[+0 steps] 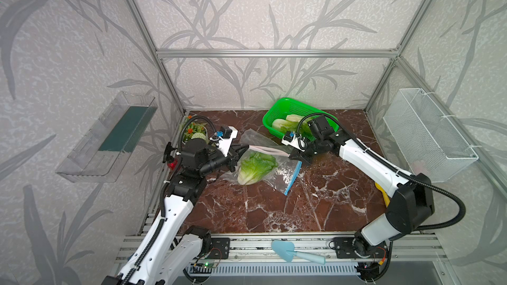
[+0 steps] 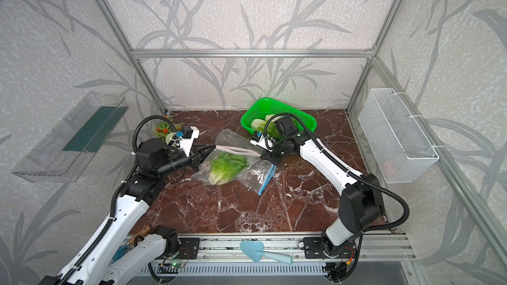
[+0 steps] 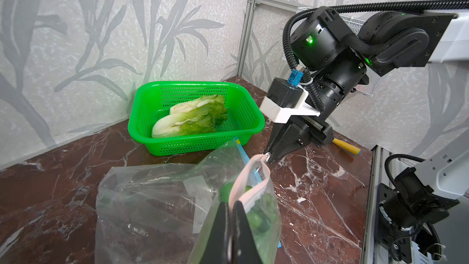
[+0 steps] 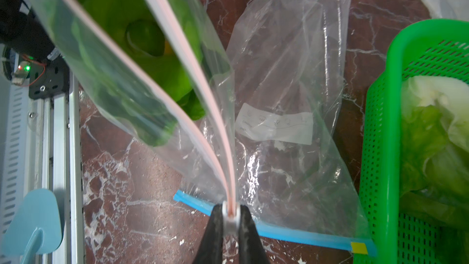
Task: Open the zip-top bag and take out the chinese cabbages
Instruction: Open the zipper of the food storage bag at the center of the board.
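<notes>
Currently the left gripper (image 3: pixel 233 205) is clamped on one end of the zip-top bag (image 4: pixel 109 80) at its pink seal (image 1: pixel 263 150), and the right gripper (image 4: pixel 230 214) on the white slider (image 4: pixel 229 224). One chinese cabbage (image 1: pixel 256 168) sits inside the bag; two lie in the basket (image 3: pixel 142 123). Anchor the left end and draw the slider along the seal.

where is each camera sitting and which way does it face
Top views: high at the front, side by side, looking down at the table and back wall; both arms show, left gripper and right gripper shut on the pink-zip bag.
Left wrist: on the left arm, facing across the bag to the basket and right arm; own fingertips show.
Right wrist: on the right arm, facing along the bag's zip, down at the table; own fingertips show.
Shared: all four show the bag and basket.
</notes>
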`<state>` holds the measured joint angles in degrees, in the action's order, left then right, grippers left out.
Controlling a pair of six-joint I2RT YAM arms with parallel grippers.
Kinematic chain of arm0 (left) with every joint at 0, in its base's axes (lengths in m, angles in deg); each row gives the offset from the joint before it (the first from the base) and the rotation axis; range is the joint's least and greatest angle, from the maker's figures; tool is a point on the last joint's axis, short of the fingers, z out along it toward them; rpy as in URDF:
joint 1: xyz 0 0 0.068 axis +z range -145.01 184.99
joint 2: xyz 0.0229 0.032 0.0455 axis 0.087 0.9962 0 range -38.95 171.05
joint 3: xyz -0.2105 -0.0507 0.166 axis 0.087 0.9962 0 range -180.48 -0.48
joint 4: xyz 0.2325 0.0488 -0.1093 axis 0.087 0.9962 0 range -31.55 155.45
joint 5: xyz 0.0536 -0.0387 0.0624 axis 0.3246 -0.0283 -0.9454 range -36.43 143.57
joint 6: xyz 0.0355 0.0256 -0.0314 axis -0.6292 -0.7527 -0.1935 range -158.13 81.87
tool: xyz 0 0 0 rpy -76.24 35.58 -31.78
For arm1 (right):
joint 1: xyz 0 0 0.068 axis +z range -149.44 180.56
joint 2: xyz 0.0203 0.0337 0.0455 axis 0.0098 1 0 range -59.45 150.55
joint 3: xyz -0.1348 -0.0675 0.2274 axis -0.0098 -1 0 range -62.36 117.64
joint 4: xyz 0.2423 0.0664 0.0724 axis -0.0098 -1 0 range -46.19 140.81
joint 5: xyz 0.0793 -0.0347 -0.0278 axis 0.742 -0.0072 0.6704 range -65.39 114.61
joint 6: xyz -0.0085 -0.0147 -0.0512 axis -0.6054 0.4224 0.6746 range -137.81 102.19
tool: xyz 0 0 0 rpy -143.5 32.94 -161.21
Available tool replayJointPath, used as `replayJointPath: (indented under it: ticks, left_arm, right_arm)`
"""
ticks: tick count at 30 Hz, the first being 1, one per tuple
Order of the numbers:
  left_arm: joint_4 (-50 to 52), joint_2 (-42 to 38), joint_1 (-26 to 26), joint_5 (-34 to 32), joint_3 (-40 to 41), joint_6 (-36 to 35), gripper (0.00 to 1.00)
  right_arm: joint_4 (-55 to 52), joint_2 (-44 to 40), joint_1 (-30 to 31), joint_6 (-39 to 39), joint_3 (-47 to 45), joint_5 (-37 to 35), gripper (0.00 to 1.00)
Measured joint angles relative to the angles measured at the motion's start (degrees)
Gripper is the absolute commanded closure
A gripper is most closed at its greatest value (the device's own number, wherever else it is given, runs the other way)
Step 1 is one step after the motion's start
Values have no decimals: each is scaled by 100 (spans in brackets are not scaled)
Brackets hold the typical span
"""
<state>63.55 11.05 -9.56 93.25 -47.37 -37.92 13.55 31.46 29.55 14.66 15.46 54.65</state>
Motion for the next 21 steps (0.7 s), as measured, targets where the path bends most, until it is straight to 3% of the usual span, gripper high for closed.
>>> replayJointPath:
  ticks: [8, 10, 12, 14, 21]
  left_arm:
    - [-365, 385, -302, -706, -144, -503, 100]
    - [-396, 446, -330, -824, -146, -680, 100]
    - [-450, 522, -466, -916, -118, -855, 100]
    - [-616, 540, -697, -1034, 44, -962, 100]
    - [-1082, 236, -1419, -1611, 1261, -951, 100]
  right_arm:
    - [1069, 505, 195, -614, 688, -328, 98]
    - [1161, 564, 192, -625, 682, -468, 87]
    - [1250, 603, 175, -649, 595, -632, 65]
    - [1364, 605, 151, -669, 404, -756, 53]
    - [1554, 389, 105, -1095, -544, -933, 39]
